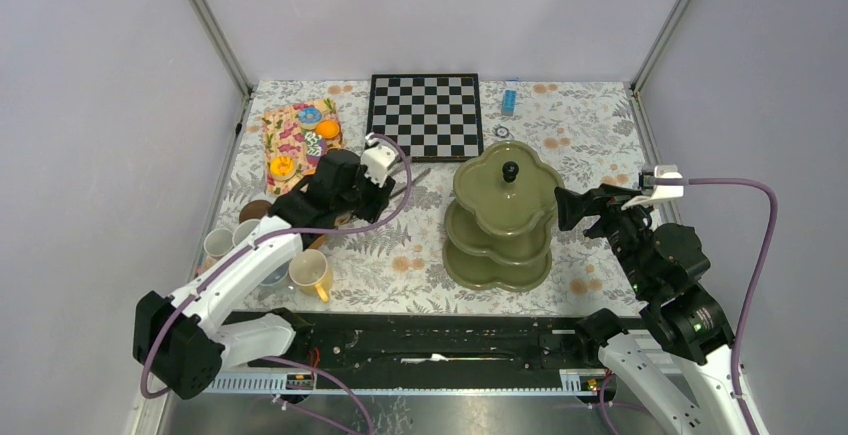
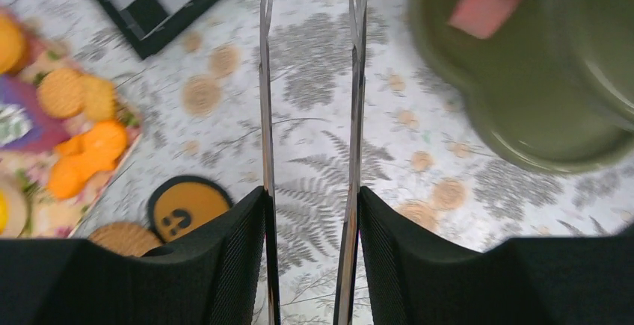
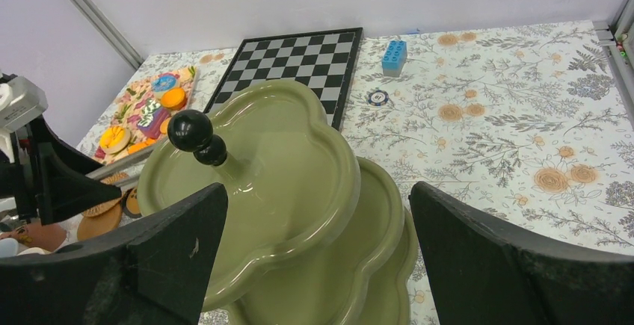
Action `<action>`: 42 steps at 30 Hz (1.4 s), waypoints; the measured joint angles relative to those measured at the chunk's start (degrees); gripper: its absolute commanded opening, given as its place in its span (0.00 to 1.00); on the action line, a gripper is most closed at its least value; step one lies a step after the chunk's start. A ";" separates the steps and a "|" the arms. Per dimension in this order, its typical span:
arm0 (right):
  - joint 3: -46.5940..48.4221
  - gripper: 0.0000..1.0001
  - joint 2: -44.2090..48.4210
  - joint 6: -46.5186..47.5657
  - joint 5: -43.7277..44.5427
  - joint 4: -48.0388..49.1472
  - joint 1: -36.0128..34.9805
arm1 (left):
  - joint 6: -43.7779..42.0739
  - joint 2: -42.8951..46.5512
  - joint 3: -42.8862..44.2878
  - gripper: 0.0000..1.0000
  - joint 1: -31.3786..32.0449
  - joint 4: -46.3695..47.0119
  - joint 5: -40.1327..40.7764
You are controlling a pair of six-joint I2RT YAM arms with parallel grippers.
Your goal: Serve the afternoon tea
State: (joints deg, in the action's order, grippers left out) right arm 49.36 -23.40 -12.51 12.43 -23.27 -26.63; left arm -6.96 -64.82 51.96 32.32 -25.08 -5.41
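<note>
The olive-green three-tier stand (image 1: 500, 220) with its black knob (image 1: 510, 170) is at mid-table, a pink item on a lower tier; the stand also shows in the right wrist view (image 3: 299, 168). My left gripper (image 1: 393, 191) is shut on metal tongs (image 2: 354, 78), whose blades stand apart and empty over the tablecloth, left of the stand (image 2: 538, 93). Orange biscuits (image 2: 86, 153) and sweets lie on the floral tray (image 1: 290, 120). A round coaster (image 2: 183, 207) lies below it. Mugs, among them a cream-yellow one (image 1: 312, 273) and a white one (image 1: 217, 243), are at the near left. My right gripper (image 3: 318, 194) is open and empty, just right of the stand.
A chessboard (image 1: 425, 115) lies at the back centre. A blue brick (image 1: 509, 100) and a poker chip (image 1: 501, 131) lie right of it. Metal frame posts and grey walls enclose the table. The left arm reaches over the mugs.
</note>
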 measured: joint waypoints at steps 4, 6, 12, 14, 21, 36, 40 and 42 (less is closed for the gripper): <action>-0.07 0.98 -0.09 0.00 -0.02 0.00 0.00 | 2.69 -0.55 0.20 0.48 -1.95 -0.15 9.57; -0.07 0.98 -0.09 0.00 -0.02 0.00 0.00 | 5.51 -2.67 2.01 0.48 -6.08 -1.92 13.25; -0.17 0.98 -0.09 -0.02 -0.07 0.00 0.00 | 12.55 -10.64 9.60 0.48 -22.71 -4.09 17.38; -0.17 0.98 -0.09 -0.04 -0.09 0.00 0.00 | 14.19 -12.00 11.06 0.48 -24.68 -4.26 18.56; -0.17 0.98 -0.02 -0.22 -0.04 0.00 0.00 | 16.65 -17.38 14.47 0.48 -25.53 -5.09 19.10; -0.17 0.98 -0.13 -0.24 -0.07 0.00 0.00 | 15.19 -22.38 14.60 0.48 -29.18 -5.66 15.58; -0.17 0.98 -0.13 -0.28 -0.07 0.00 0.00 | 14.97 -22.36 14.60 0.48 -29.22 -5.11 14.58; -0.17 0.98 -0.13 -0.33 -0.07 0.00 0.00 | 14.95 -22.27 14.60 0.48 -29.22 -5.01 14.40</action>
State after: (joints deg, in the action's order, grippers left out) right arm 49.19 -23.53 -12.84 12.36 -23.27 -26.63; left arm 7.99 -87.09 66.57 3.09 -30.09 8.99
